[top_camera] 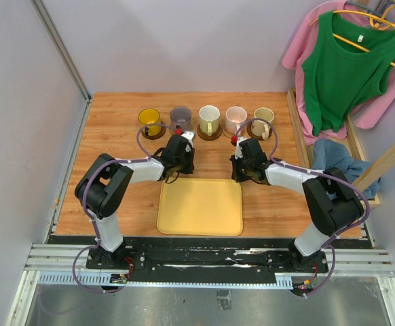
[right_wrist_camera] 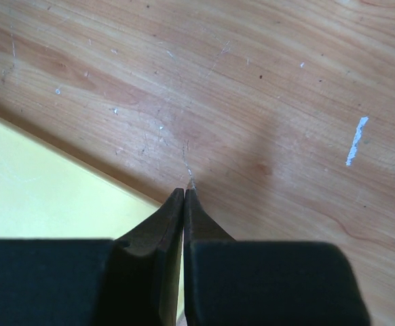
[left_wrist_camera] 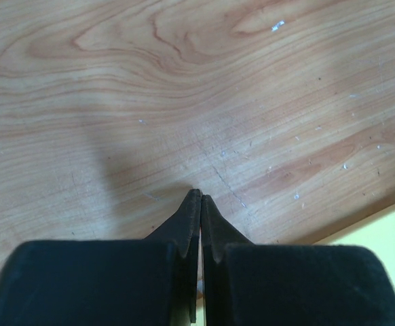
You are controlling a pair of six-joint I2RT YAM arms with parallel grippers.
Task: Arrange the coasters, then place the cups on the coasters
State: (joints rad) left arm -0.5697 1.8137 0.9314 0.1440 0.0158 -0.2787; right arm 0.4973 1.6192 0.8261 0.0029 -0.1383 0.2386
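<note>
Five cups stand in a row at the back of the table: yellow (top_camera: 149, 119), grey-purple (top_camera: 180, 117), white with pale green (top_camera: 209, 119), pink (top_camera: 236, 118) and cream (top_camera: 263, 120). Each sits on a round coaster; dark rims show under the yellow one (top_camera: 156, 134) and the white one (top_camera: 210, 136). My left gripper (top_camera: 172, 177) (left_wrist_camera: 200, 195) is shut and empty, pointing down at bare wood by the far left corner of the yellow tray (top_camera: 201, 206). My right gripper (top_camera: 242, 178) (right_wrist_camera: 184, 192) is shut and empty over wood at the tray's far right corner.
The tray's yellow edge shows at lower right in the left wrist view (left_wrist_camera: 387, 224) and at lower left in the right wrist view (right_wrist_camera: 41, 190). A green top (top_camera: 347, 68), pink shirt and blue cloth (top_camera: 333, 159) hang over a wooden frame on the right. Walls close in the left and back.
</note>
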